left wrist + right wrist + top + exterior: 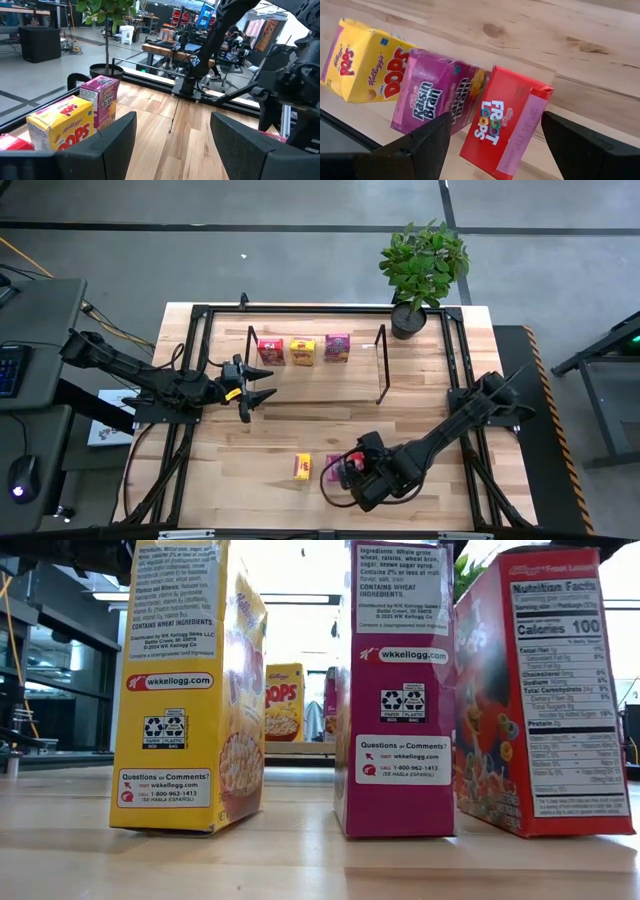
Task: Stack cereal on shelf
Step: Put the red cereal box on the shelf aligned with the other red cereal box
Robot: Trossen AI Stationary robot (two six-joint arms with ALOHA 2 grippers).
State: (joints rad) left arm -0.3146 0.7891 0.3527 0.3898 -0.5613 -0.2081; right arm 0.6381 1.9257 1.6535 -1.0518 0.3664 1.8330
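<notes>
Three cereal boxes stand upright in a row on the tabletop near its front edge: yellow (365,62), magenta (437,97) and red (502,122). My right gripper (492,145) hovers open above them, slanting down, with its fingers on either side of the red box and part of the magenta one, touching neither. Three more boxes, red (271,351), yellow (303,351) and magenta (337,347), stand on the shelf (381,366) along its far side. My left gripper (262,383) waits open and level at the shelf's left end.
A potted plant (420,270) stands at the table's far right corner. Black frame rails (455,360) run along the table's left and right sides. Bare wood lies between the shelf and the front row of boxes.
</notes>
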